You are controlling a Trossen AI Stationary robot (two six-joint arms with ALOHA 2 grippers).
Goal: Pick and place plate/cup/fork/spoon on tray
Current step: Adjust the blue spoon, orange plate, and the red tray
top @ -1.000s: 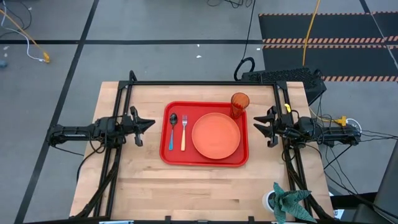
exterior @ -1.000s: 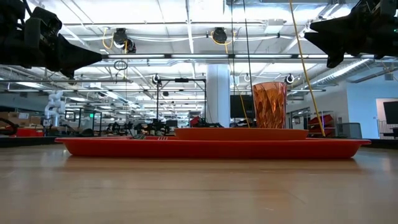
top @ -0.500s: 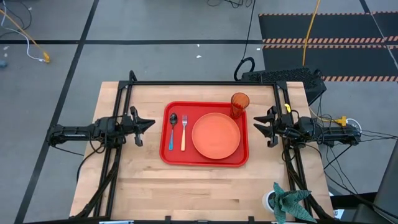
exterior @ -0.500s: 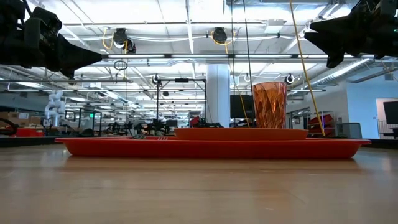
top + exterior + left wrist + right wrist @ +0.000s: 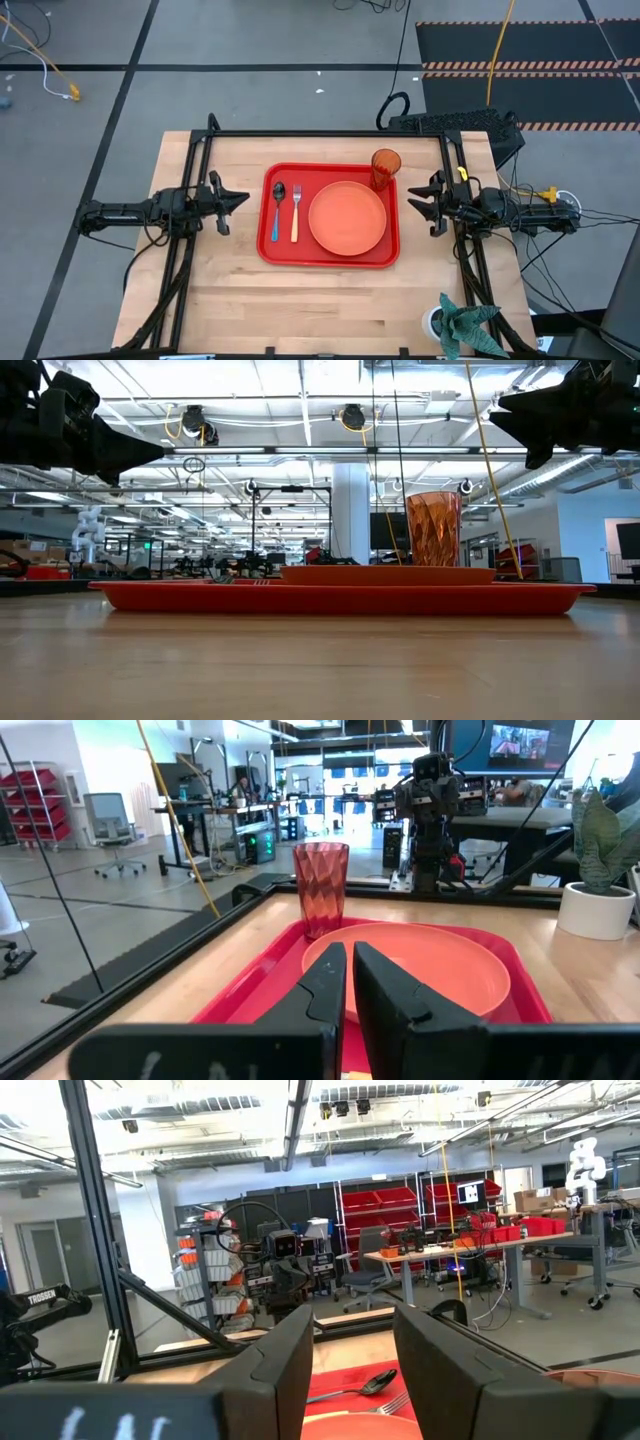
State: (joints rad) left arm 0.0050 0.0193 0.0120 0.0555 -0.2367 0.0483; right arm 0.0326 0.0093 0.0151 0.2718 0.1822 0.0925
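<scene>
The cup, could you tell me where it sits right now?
In the high view the cup stands upright in the tray's far right corner, just beyond the plate.

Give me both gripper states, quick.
Left gripper: shut, empty, beside the tray.
Right gripper: open, empty, at the tray's other side.

A pale wooden butcher-block table (image 5: pixel 210 300) with a black metal frame along its edges carries a large red rectangular plastic tray (image 5: pixel 265 245) with rounded corners, set flat near its middle. At the table's near right corner stands a small white pot (image 5: pixel 432 322) holding a green spiky-leaved plant (image 5: pixel 465 325). The tray lies well apart from the pot.
</scene>
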